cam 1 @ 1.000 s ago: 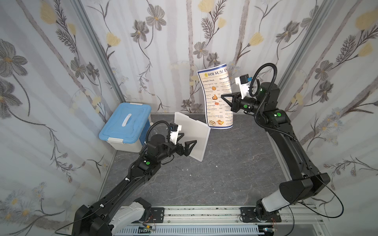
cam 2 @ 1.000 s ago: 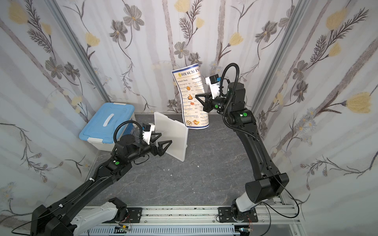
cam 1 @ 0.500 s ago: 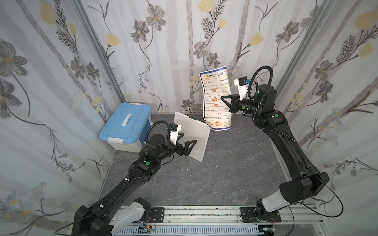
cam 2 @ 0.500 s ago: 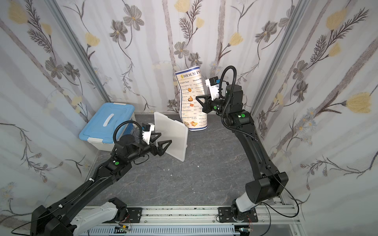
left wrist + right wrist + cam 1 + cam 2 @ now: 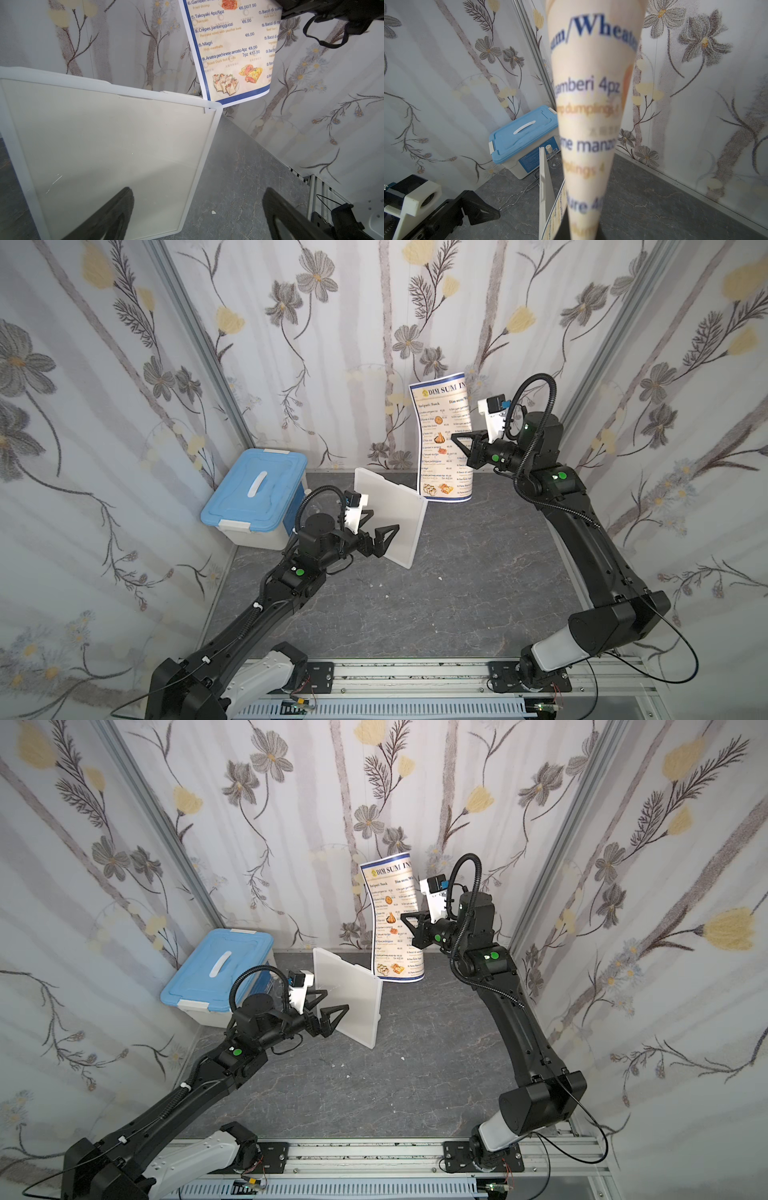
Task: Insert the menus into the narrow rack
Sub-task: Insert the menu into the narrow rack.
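Both arms are mounted on the rail [image 5: 415,676] at the near edge. The left arm stretches low and diagonally from its near-left base toward the middle of the grey stone-look floor [image 5: 415,605]. The left gripper [image 5: 382,520] points at the near face of the narrow rack [image 5: 399,502]. Its jaws are spread as wide as they go and hold nothing. In the left wrist view one finger [image 5: 120,207] lies across the rack's panel and the other sits past its side edge, over the floor. I cannot tell whether either one touches it.

The rack stands on edge at mid-floor, angled from far left to near right. Bare floor is open to its near and right sides. Just left of it, in the far-left corner, sits a blue-lidded storage box [image 5: 253,489].

The right arm rises steeply from its near-right base along the right wall. It bends at the wrist and reaches left. The right gripper [image 5: 457,439] is clamped on the right edge of the "DIM SUM INN" menu [image 5: 440,439], about halfway up. The sheet hangs upright and bowed close to the far wall. Its lower left corner is right at the rack's right top corner. I cannot tell whether it has entered the rack.
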You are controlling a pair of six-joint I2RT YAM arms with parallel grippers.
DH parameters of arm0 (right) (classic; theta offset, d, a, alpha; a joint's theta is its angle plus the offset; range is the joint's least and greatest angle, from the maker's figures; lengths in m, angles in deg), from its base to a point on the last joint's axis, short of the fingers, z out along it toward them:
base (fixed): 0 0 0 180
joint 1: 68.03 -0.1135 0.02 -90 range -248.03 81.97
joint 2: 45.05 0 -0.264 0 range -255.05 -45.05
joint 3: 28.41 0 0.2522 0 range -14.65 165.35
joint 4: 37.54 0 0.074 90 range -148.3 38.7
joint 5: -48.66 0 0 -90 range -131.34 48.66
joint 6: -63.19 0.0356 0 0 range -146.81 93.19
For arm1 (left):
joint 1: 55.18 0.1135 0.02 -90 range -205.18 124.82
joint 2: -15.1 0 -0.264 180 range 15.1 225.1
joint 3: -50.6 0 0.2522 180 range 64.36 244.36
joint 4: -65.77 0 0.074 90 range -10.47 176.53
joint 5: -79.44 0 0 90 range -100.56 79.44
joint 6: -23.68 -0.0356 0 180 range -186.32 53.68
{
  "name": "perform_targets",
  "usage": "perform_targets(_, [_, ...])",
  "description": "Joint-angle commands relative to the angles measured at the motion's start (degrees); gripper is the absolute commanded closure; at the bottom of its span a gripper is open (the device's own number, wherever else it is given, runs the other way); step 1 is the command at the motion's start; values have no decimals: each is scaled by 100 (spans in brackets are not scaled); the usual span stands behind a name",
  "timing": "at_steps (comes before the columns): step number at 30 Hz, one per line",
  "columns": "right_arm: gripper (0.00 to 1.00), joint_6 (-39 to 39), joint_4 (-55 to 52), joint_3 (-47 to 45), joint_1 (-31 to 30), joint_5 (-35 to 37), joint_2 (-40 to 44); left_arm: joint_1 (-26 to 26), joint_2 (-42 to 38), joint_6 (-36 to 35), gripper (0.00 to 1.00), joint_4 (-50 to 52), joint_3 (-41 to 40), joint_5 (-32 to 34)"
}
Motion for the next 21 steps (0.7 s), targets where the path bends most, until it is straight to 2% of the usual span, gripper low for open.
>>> perform_targets(1, [96,-37,186,-16,-16,51,8,5,-1,-77,0,-251,-2,-5])
perform_targets(21, [96,196,518,-272,-94,363,79,12,-1,-60,0,-238,33,-16])
